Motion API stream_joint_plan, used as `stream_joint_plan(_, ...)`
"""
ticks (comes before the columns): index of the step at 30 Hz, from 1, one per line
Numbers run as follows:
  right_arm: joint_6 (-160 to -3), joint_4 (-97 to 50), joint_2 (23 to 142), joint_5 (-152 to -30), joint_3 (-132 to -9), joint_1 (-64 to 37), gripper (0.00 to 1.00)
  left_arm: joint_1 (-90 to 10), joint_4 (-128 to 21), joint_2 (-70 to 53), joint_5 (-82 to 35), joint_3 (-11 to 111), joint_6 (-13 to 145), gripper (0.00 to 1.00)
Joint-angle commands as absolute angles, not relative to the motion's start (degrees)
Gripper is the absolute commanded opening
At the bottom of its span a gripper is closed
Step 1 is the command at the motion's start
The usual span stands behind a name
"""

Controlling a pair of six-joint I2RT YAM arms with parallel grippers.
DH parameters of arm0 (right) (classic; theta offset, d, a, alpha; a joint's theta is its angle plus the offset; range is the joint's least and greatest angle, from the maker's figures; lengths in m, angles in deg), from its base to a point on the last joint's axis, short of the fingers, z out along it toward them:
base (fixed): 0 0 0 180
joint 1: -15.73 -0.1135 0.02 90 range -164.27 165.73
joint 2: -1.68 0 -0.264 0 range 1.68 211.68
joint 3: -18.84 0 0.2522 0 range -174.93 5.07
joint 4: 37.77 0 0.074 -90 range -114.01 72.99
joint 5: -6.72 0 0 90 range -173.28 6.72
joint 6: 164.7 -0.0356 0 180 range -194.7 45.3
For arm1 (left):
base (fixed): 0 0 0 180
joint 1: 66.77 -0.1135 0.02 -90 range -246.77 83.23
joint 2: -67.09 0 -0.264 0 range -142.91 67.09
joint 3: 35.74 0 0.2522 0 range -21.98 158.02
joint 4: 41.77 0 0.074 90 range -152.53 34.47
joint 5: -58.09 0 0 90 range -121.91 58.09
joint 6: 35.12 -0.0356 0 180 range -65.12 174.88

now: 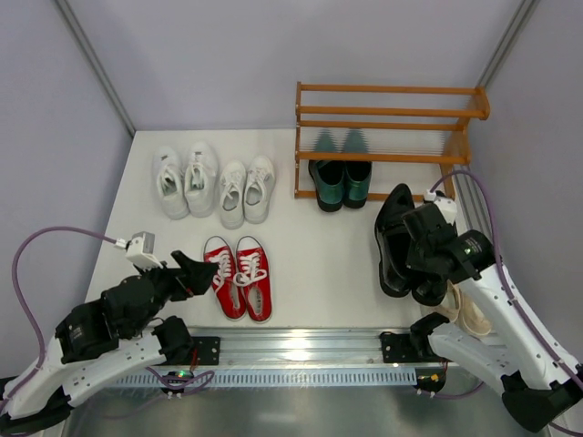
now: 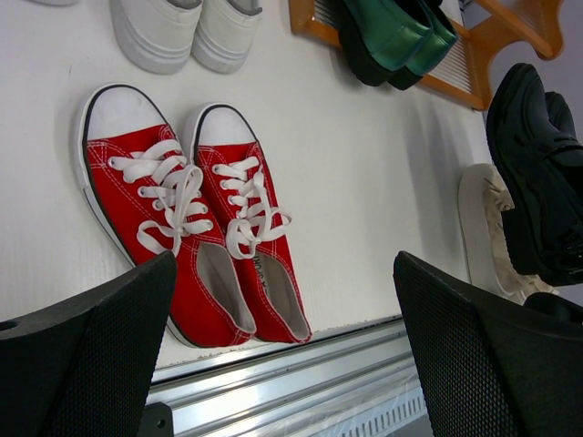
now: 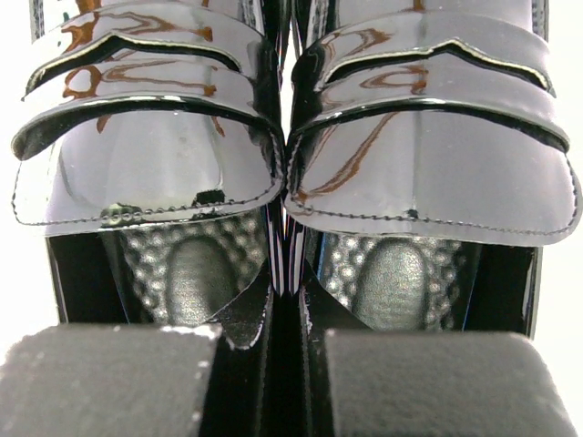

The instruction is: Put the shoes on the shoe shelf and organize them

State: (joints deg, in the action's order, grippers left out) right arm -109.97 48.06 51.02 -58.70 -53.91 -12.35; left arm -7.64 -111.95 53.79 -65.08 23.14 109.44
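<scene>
My right gripper (image 1: 428, 248) is shut on the glossy black loafers (image 1: 393, 238), pinching the two inner walls together, at the right in front of the shoe shelf (image 1: 392, 114). In the right wrist view the fingers (image 3: 137, 382) clamp the pair (image 3: 291, 118) between them. Dark green loafers (image 1: 342, 177) sit on the shelf's bottom tier. My left gripper (image 1: 196, 273) is open and empty, just left of the red sneakers (image 1: 239, 278); they show ahead of it in the left wrist view (image 2: 196, 228). Two white sneaker pairs (image 1: 185, 178) (image 1: 246, 189) stand at the back left. Cream shoes (image 1: 469, 309) lie partly hidden under my right arm.
An aluminium rail (image 1: 301, 346) runs along the near edge between the arm bases. Grey walls close in the table on the left, back and right. The shelf's upper two tiers hold nothing.
</scene>
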Motion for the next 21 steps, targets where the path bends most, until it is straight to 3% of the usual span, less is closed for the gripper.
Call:
stream_joint_plan(1,-102.0,37.1,51.9,-61.6,-56.6,-7.5,0.04,-7.5,-109.9,54.3,-65.8,23.2,108.0,1.0)
stream_joint_plan(7,-96.6,28.5,56.5,-70.6,-53.5,2.2,0.04,-7.5,-110.0,55.9,-66.5,23.7,106.6,1.0)
stream_joint_plan(21,-88.0,12.3,72.1,-74.7,-56.5,12.0,0.04,-7.5,-111.0,59.5,-66.8,24.6,106.1,1.0)
